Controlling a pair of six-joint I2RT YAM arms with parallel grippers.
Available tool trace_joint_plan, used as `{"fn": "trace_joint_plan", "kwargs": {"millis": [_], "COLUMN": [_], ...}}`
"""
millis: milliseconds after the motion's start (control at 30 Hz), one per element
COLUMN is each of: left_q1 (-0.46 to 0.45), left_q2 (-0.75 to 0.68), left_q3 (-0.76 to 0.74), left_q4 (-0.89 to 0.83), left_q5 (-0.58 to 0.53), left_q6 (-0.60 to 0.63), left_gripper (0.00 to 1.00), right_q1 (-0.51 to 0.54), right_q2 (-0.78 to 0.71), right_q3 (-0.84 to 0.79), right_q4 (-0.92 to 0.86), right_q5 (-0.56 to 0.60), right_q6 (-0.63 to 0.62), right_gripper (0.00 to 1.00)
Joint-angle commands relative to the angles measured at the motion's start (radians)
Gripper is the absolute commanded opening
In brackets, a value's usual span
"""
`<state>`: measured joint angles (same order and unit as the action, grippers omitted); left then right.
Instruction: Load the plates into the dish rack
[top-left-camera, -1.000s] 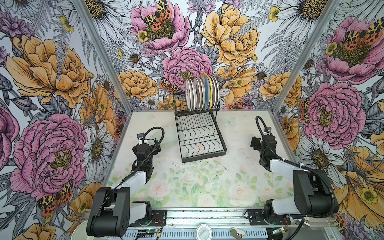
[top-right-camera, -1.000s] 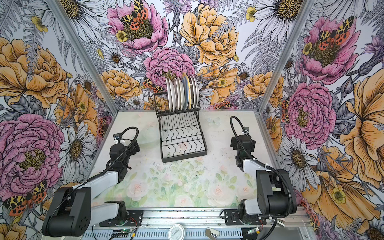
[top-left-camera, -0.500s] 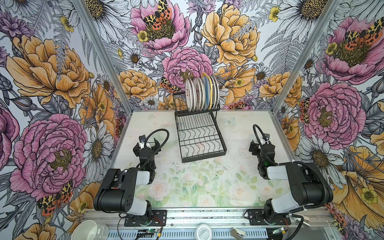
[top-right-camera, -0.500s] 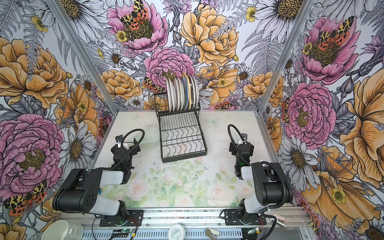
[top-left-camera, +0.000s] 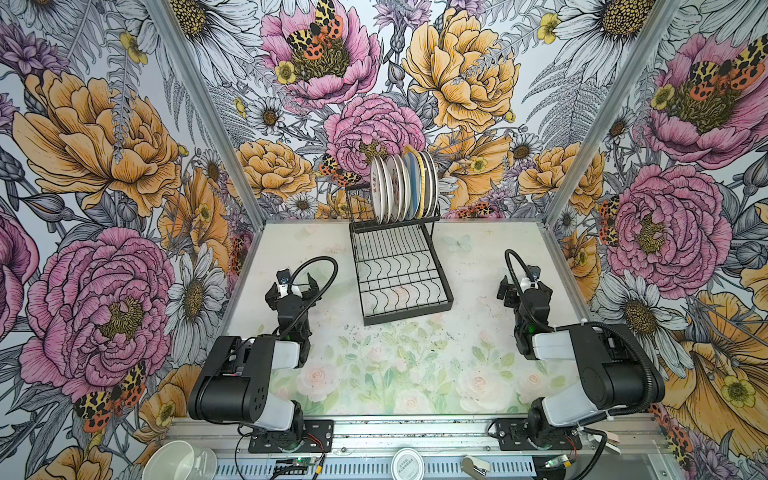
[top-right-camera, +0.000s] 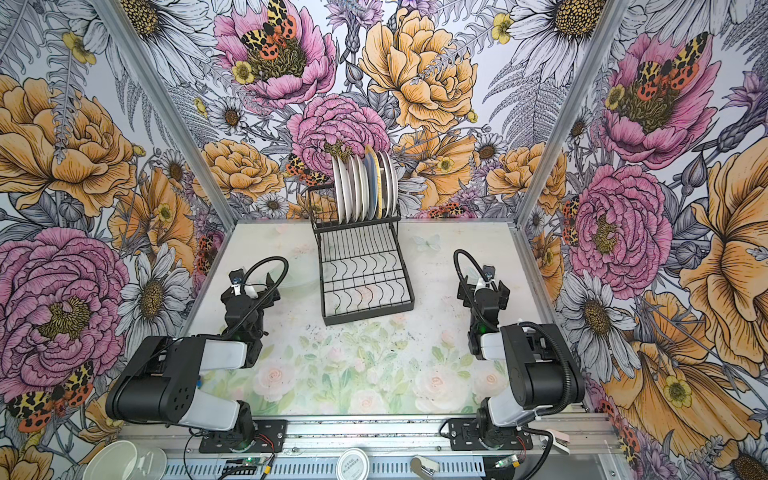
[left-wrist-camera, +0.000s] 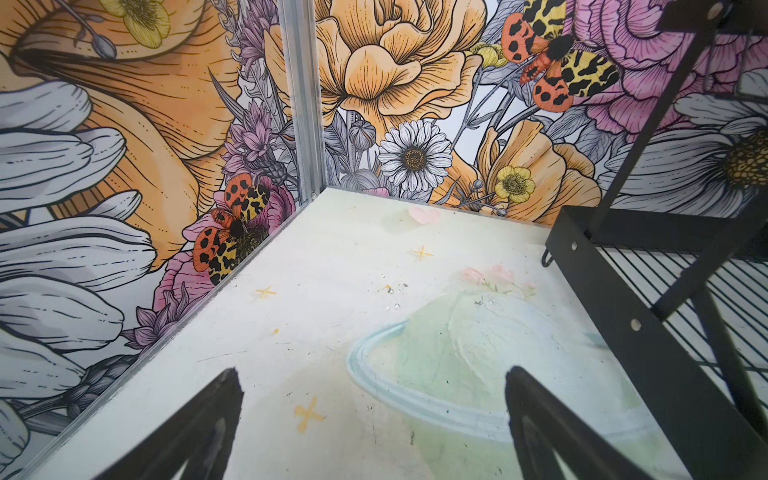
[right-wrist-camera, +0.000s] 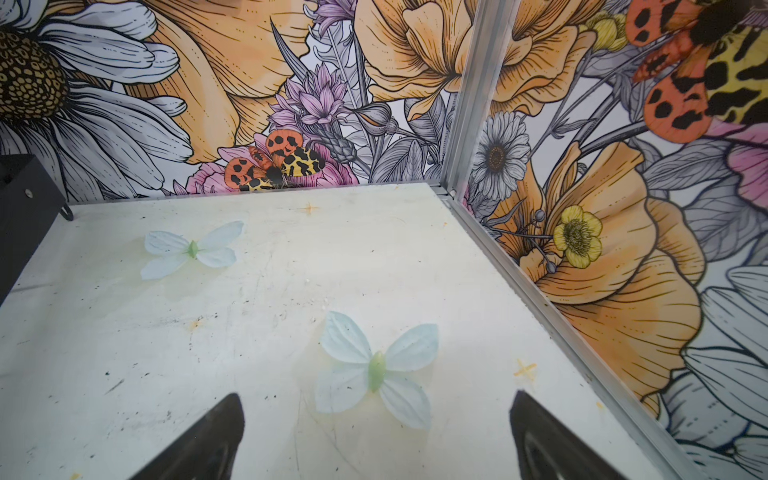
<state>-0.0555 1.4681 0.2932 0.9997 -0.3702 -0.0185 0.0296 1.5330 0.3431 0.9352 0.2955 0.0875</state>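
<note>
Plates (top-left-camera: 403, 187), round and mostly white, stand on edge in the raised upper tier of the black wire dish rack (top-left-camera: 401, 270) at the back of the floral bench (top-left-camera: 457, 353). The left tool (left-wrist-camera: 372, 374) and right tool (right-wrist-camera: 378, 395) gape released and empty, flanking the rack.

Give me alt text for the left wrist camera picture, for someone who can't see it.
The left gripper hangs open and empty above a pale, scuffed table, its two black fingers in the foreground. The black frame of the dish rack runs along one side, and floral walls meet at a corner post behind.
</note>
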Motion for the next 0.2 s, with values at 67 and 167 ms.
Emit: {"fn": "trace_joint_plan", "kwargs": {"millis": [67,167], "left_q1": [0.008,0.008], "left_q2": [0.005,0.006], "left_q3": [-0.003,-0.003], "left_q4": [0.042,0.04], "left_q5": [0.025,0.025], "left_q6": [0.01,0.011], "left_gripper": [0.99,0.99], "right_q1": [0.009,0.009], "right_q2": [0.007,0.005], "right_q3": [0.005,0.003], "right_q4": [0.027,0.031], "right_q5": [0.022,0.023], "right_q6": [0.001,-0.001], "right_gripper": [1.0,1.0]}}
